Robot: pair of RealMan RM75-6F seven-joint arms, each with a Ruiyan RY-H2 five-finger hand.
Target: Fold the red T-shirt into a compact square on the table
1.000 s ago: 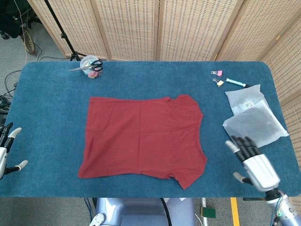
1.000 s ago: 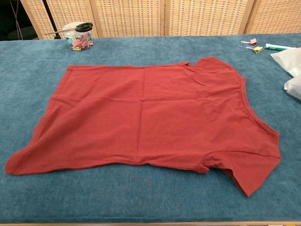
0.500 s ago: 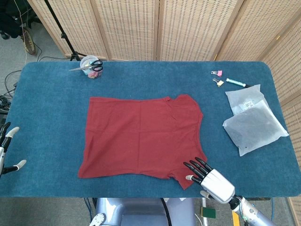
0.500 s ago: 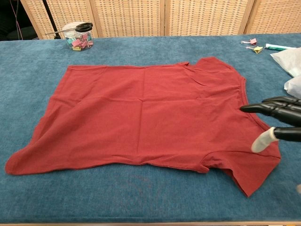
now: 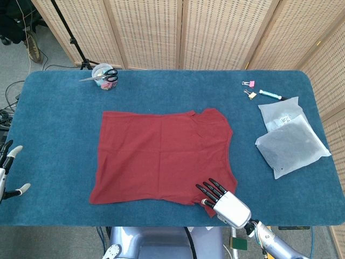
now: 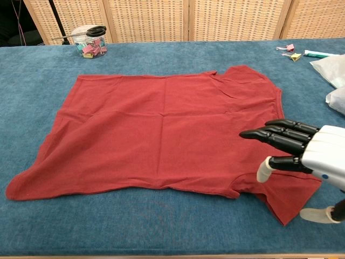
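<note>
The red T-shirt (image 5: 161,156) lies spread flat on the blue table, collar to the right, hem to the left; the chest view shows it too (image 6: 161,129). My right hand (image 5: 223,202) hovers over the shirt's near right sleeve, fingers stretched out and apart, holding nothing; in the chest view the right hand (image 6: 302,148) points left above that sleeve (image 6: 285,199). My left hand (image 5: 8,172) sits at the table's near left edge, far from the shirt, fingers apart and empty.
A jar with scissors (image 5: 104,76) stands at the back left. Binder clips (image 5: 249,88) and a marker (image 5: 269,95) lie at the back right. Two plastic bags (image 5: 288,137) rest to the right of the shirt.
My right hand has swept from the table's right side leftward to over the shirt's near sleeve. The left hand and the shirt have stayed put.
</note>
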